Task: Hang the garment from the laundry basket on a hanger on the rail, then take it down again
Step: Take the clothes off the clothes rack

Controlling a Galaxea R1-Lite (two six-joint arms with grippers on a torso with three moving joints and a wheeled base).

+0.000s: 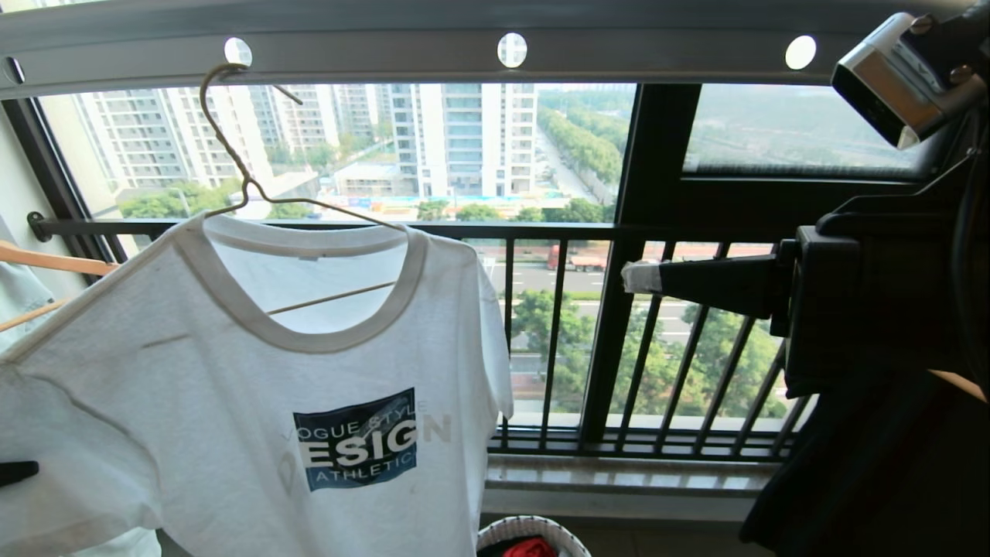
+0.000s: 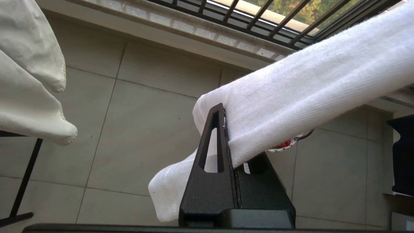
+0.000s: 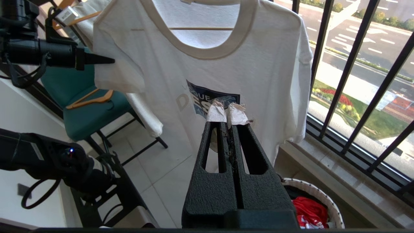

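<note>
White T-shirt (image 1: 255, 402) with a round ribbed neck and a dark blue chest print hangs on a thin cream wire hanger (image 1: 240, 166), whose long hook sits in a round hole of the grey overhead rail (image 1: 387, 46). Going from left to right in the head view: at the far left edge, the tips of thick wooden hangers (image 1: 46, 263) poke in beside the shirt's shoulder, and low on that edge a small black tip of the left gripper (image 1: 17, 472) touches the shirt's sleeve. The left wrist view shows this left gripper (image 2: 224, 113) clenched on a fold of the white sleeve cloth, which stretches taut away from it above the tiled floor (image 2: 145, 97). The shirt fills the left half of the scene, its print facing the robot. Below its hem, at the bottom edge, sits the round woven laundry basket (image 1: 510, 530) with a red cloth (image 1: 530, 548) inside. Behind runs the black window guard (image 1: 557, 325) of vertical bars, with tall buildings and trees beyond the glass. To the right, the right gripper (image 1: 638, 277) is raised level, well apart from the shirt, its taped tips pressed together and holding nothing. A dark garment (image 1: 874, 472) hangs at the far right. In the right wrist view a teal chair (image 3: 87, 106) stands beyond the shirt, with a wooden hanger lying on its seat.
</note>
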